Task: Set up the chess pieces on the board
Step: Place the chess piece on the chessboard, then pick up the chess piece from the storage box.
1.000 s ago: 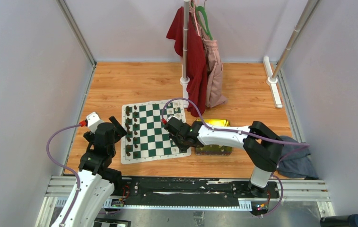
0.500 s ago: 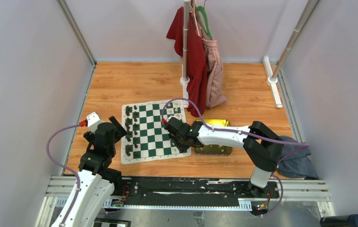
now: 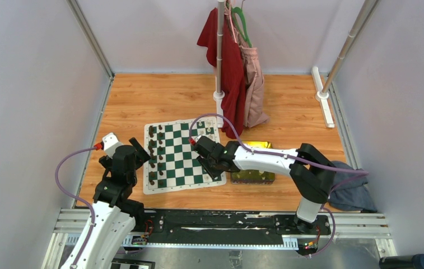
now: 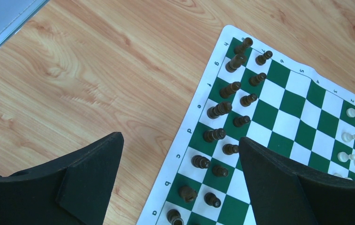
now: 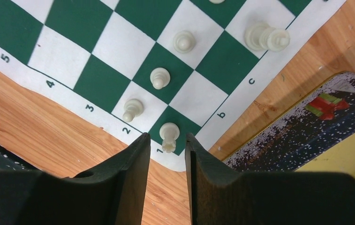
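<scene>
From above, the board (image 3: 171, 147) is lying flat on the wooden bench (image 3: 142, 101). The right arm (image 3: 265, 159) is reaching over the board's right edge, beside a yellow-green tray (image 3: 252, 177).

In the left wrist view, the left tool (image 4: 180, 139) is hanging wide open and holding nothing. Dark brown pieces (image 4: 219, 109) are standing in two rows on the board.

In the right wrist view, the right tool (image 5: 168, 140) is sitting a little open and gripping nothing. White chess pieces (image 5: 160, 77) are standing near the board's corner. The corner piece (image 5: 169, 135) is standing upright just past the gap, touching neither finger.
</scene>
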Motion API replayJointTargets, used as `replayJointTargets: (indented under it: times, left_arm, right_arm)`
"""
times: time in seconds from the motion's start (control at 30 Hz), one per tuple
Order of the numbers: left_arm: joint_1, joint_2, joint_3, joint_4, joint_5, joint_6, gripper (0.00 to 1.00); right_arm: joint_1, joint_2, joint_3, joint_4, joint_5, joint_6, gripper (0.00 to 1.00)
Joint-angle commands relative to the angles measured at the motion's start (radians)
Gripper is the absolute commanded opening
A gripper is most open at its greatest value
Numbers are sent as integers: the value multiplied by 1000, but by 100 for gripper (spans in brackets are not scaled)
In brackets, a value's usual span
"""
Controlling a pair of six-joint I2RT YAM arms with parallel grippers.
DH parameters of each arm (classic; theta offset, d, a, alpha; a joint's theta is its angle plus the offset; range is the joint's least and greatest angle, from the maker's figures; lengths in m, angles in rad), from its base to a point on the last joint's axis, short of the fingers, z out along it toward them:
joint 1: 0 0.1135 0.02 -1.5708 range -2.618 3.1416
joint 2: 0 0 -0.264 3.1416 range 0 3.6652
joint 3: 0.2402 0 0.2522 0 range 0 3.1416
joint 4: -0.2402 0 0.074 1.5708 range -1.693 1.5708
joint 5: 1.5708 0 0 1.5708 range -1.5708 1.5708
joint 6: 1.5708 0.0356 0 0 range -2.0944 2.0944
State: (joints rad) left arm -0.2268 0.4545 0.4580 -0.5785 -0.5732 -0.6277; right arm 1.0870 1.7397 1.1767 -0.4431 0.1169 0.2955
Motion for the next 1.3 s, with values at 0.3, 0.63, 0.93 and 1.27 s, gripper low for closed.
replayJointTargets:
  times: [0.3,0.63,0.93,1.27]
  left_arm:
    - [-8,-2,-9,-11,-27,-7,100]
    - [-8,2,-10,-11,-29,-9,100]
    - [-8,7,-9,-10,-25,-8,100]
    - [-8,6,-7,-12,-22,-7,100]
  right_arm:
    - [10,-96,106,-105,89,-20,39]
    - [-47,-281,40,-192,287,2,39]
    - [-227,-424,-150,-196,285,26,39]
    - [-342,-423,-242,-190,254,52,41]
